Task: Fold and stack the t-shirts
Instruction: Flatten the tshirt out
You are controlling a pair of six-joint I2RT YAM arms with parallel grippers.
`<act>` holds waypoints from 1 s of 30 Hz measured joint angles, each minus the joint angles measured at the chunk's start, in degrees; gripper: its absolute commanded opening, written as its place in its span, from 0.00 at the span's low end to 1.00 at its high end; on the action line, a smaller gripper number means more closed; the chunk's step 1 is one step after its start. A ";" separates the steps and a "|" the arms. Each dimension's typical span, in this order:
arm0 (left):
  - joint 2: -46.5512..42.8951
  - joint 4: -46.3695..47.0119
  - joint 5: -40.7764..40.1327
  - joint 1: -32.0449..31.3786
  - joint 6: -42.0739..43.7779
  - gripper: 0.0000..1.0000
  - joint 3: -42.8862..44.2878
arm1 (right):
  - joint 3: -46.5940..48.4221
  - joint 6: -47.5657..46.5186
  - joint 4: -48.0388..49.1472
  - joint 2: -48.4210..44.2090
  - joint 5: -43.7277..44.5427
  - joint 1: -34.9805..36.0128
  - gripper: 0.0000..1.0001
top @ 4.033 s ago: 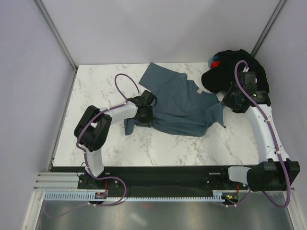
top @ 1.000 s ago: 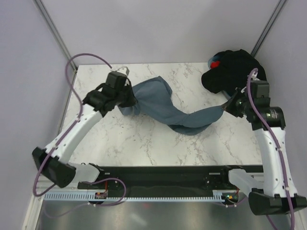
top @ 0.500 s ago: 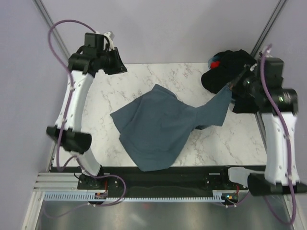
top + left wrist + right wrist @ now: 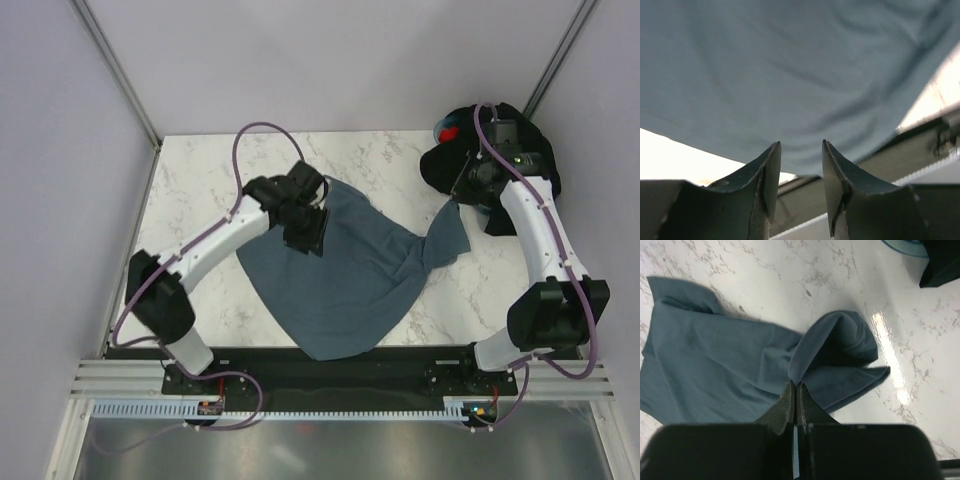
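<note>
The blue-grey t-shirt [image 4: 340,275] lies rumpled mid-table [image 4: 200,190]. One corner is tented up to the right gripper [image 4: 457,193], which is pinched tight on it. The left gripper [image 4: 800,150] hovers above, jaws partly apart, holding nothing. The black t-shirts [image 4: 495,135] are heaped in the far right corner.

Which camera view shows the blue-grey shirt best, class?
Top external: nearly the whole shirt lies spread on the table, one corner held up by the right end effector. Left wrist shows only a close patch of cloth. Right wrist shows a large part, with a fold pinched at its shut tips.
</note>
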 measured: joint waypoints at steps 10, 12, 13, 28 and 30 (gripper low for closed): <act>-5.81 11.43 -3.08 -9.51 -7.04 0.41 -23.87 | -18.71 -0.50 4.63 -9.92 -0.44 0.00 0.00; -0.87 13.62 -4.44 -9.22 -7.43 0.41 -24.15 | -20.04 -0.50 5.14 -10.19 -0.66 0.00 0.00; 1.03 14.78 -4.74 -9.05 -7.48 0.40 -24.15 | -20.37 -0.52 5.35 -10.23 -0.66 0.00 0.00; 20.26 16.55 -3.72 6.91 -7.06 0.37 -2.71 | -20.63 -1.16 9.01 -8.09 -1.75 0.00 0.00; 23.82 15.80 -3.06 8.63 -6.69 0.37 2.86 | -20.63 -1.22 9.64 -6.16 -1.95 0.00 0.00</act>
